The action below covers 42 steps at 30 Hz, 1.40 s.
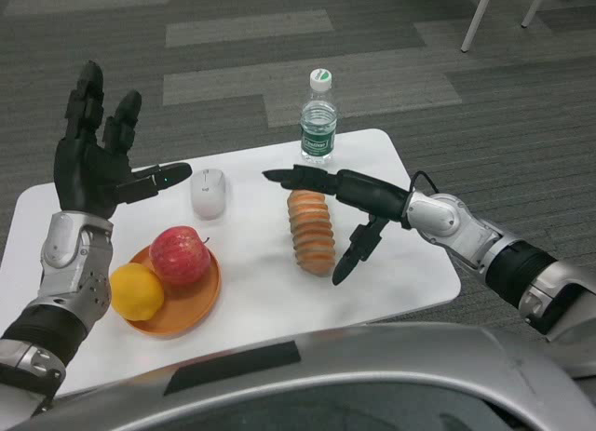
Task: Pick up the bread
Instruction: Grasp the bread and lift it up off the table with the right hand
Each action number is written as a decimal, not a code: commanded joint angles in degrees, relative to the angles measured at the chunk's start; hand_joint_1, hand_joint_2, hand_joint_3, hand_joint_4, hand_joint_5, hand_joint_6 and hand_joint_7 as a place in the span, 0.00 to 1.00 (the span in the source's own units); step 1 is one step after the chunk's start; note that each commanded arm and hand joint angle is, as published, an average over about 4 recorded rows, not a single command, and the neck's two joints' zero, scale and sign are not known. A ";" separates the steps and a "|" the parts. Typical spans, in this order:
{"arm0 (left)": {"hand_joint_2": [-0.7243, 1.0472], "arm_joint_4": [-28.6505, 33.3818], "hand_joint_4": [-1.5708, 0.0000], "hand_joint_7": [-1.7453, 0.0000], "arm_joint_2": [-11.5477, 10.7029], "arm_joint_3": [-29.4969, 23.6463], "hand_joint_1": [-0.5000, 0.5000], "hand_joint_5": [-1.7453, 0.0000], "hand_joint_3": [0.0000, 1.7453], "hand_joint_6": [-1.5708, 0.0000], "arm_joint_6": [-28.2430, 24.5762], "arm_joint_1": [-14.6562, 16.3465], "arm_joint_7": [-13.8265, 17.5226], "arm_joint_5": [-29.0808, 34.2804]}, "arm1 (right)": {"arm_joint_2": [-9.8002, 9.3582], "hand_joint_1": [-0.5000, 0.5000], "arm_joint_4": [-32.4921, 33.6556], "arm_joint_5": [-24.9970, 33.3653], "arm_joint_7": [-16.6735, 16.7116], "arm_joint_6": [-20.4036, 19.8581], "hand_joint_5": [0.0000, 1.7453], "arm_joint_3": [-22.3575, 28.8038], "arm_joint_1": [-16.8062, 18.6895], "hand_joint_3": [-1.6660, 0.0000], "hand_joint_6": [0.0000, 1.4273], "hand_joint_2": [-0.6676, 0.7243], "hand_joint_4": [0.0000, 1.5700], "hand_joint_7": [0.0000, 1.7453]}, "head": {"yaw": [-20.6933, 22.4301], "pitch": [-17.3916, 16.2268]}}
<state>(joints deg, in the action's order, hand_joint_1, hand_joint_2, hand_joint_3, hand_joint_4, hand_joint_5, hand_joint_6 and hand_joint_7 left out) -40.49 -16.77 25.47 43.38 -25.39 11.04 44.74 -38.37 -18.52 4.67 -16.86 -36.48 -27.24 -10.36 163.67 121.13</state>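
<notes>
Orange plate point(191, 310), mouse point(209, 192) beside bread point(312, 232)

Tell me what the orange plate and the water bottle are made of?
The plate looks like smooth plastic: one even orange colour with a soft shine, though glazed ceramic is possible. The water bottle looks like thin clear plastic, since you can see through it, with a green label and white cap.

Bread point(311, 231) — a sliced loaf, golden-brown crust, slices packed together in a row. Lies flat on the white table point(251, 291), right of centre, its long axis running from the far edge toward the near edge — closer to the right edge than the left.
</notes>
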 commanded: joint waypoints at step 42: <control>0.70 -2.18 1.00 1.00 -0.06 0.46 1.00 0.79 0.01 1.00 1.01 -1.15 0.04 1.23 | -0.48 0.00 -23.27 -3.35 -3.13 -4.56 0.28 -20.84 -17.28 0.24 0.00 0.14 0.00 0.04 | 2.30 0.31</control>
<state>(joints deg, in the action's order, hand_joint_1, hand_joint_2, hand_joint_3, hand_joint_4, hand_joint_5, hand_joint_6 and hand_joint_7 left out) -42.38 -16.49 26.07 43.88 -25.66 11.01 45.79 -37.70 -43.85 0.46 -19.56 -41.24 -48.33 -29.30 165.87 121.40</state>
